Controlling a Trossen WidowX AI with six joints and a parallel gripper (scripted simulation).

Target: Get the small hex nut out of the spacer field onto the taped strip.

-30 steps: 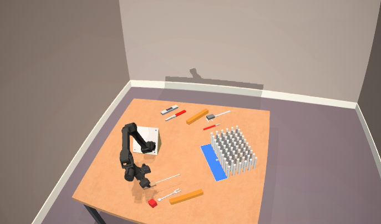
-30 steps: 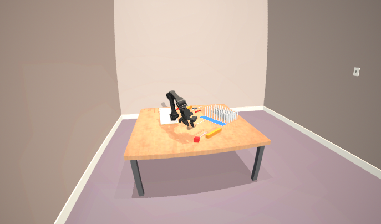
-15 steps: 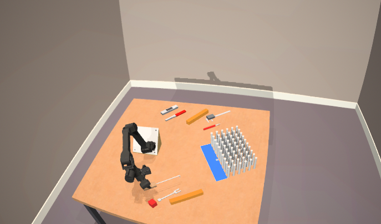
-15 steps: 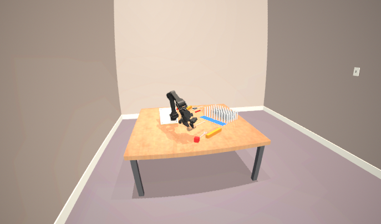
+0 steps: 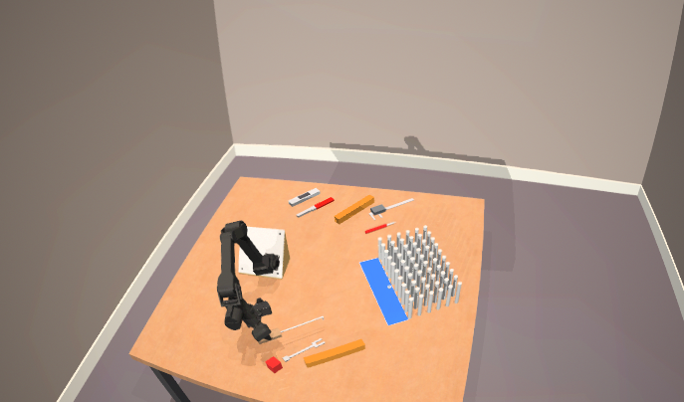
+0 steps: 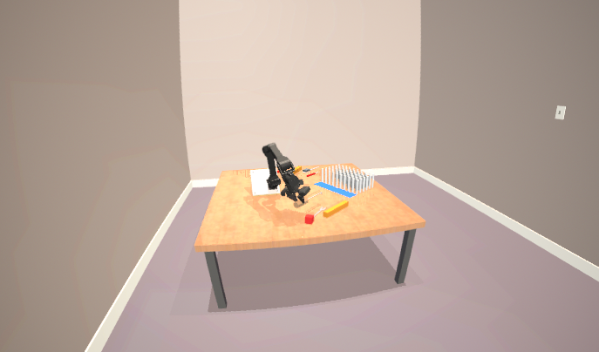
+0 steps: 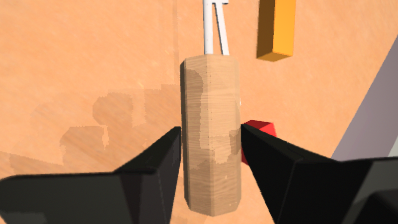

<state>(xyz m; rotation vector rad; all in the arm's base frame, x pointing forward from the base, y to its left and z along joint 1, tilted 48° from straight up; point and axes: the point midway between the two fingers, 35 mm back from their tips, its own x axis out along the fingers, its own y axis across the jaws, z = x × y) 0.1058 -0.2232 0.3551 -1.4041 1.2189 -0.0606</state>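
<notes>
- The table (image 5: 329, 280) (image 6: 231, 219) (image 7: 125, 30) carries the whole layout; the clearing-up stage seems to have been reached, though the end state is not met.
- The black arm (image 5: 227, 260) (image 6: 288, 164) is reached out well apart from the field, so nothing is being worked among the posts.
- The metal spacers (image 5: 409, 305) (image 6: 357, 187) are seen standing upright in rows. None appears toppled; whether any has been shifted slightly cannot be told.
- The blue taped strip (image 5: 381, 295) (image 6: 334, 189) lies along the front of the field, with no tool on it.
- The gripper (image 5: 274, 335) (image 6: 302, 199) (image 7: 210, 131) is clamped on a wooden handle, one finger against each side. Release and withdrawal are left to be done.
- The wooden-handled tool (image 5: 301, 324) (image 6: 315, 196) (image 7: 212, 95) is held above the table, outside the field. It should be lowered gently, as the long thin shaft could swing or roll on release.
- The red block (image 5: 273, 364) (image 6: 309, 219) (image 7: 260, 129) is near the hand and should be avoided.
- The nut (image 5: 388, 286) is taken to be the small pale speck on the strip, near its spacer-side edge. If so, extraction is done; whether a spacer is touched is too small to judge.
</notes>
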